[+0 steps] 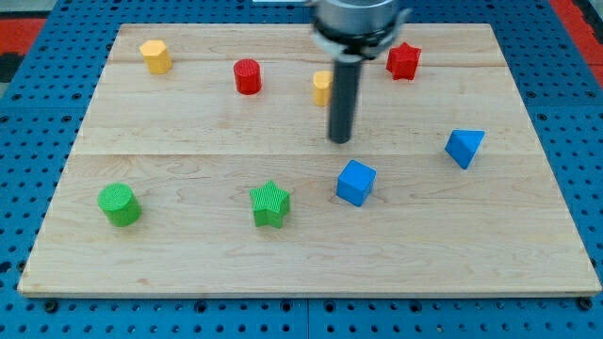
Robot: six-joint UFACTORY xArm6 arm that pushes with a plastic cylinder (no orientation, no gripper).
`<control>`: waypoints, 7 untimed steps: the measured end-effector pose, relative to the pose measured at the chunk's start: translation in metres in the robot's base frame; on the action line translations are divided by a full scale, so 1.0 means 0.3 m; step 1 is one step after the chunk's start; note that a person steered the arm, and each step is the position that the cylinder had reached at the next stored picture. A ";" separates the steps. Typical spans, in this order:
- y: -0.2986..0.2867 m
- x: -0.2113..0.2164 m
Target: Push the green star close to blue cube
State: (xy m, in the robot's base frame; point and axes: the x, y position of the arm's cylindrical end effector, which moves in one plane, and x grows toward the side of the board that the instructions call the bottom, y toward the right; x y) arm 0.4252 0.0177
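Note:
The green star (270, 204) lies on the wooden board (188, 259) at the lower middle. The blue cube (356, 183) sits just to its right, about a block's width apart. My tip (339, 140) is above the blue cube in the view, a short way toward the view's top, and up and to the right of the green star. It touches no block.
A green cylinder (119, 204) sits at the lower left. A blue triangular block (464, 147) is at the right. A yellow hexagonal block (155, 56), a red cylinder (247, 76), a yellow block (322, 88) partly behind the rod and a red star (403, 60) line the top.

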 end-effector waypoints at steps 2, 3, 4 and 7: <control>-0.157 0.139; -0.160 0.225; -0.144 0.265; -0.639 -0.042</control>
State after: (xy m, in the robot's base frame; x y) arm 0.4126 -0.1739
